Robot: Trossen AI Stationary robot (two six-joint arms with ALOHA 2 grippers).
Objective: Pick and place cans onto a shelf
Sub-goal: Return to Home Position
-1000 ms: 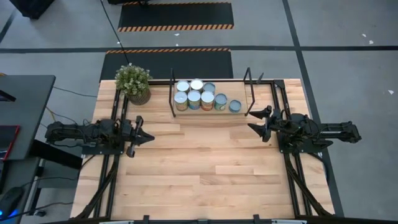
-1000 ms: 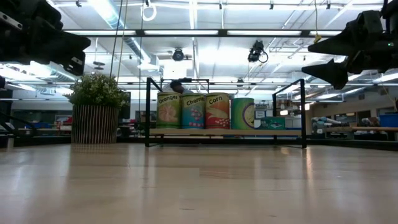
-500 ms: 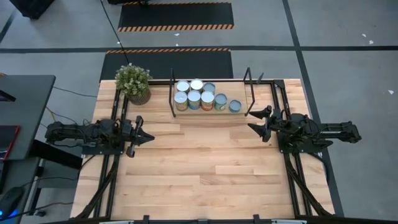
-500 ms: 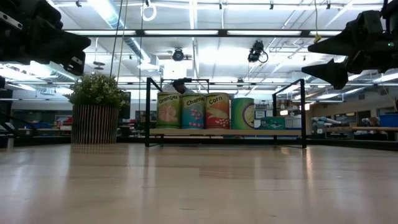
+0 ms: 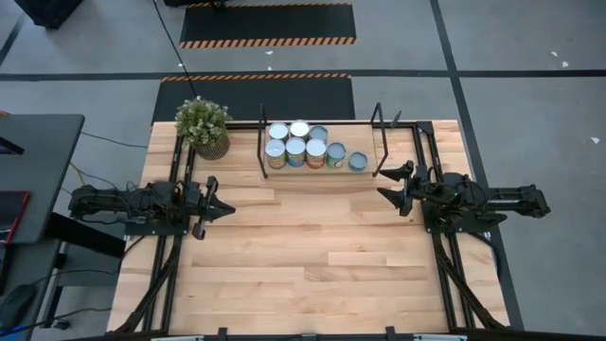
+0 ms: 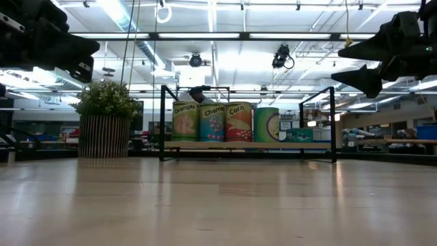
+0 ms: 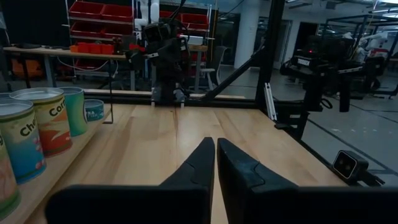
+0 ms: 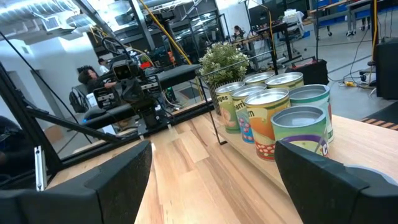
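Note:
Several cans [image 5: 305, 145] with silver tops stand upright on the light wooden shelf [image 5: 365, 174] between two black brackets at the table's far side; they also show in the low view [image 6: 225, 121] and the right wrist view [image 8: 273, 118]. My left gripper [image 5: 227, 209] is shut and empty at the table's left, above the surface; its closed fingers show in its wrist view [image 7: 215, 163]. My right gripper [image 5: 381, 184] is open and empty at the right, near the shelf's right bracket; its fingers stand wide apart in its wrist view [image 8: 211, 168].
A potted green plant [image 5: 203, 124] stands at the table's far left corner, left of the shelf. Black arm mounts and rails run along both table sides [image 5: 167, 275]. People show in the room beyond the table [image 8: 87, 81].

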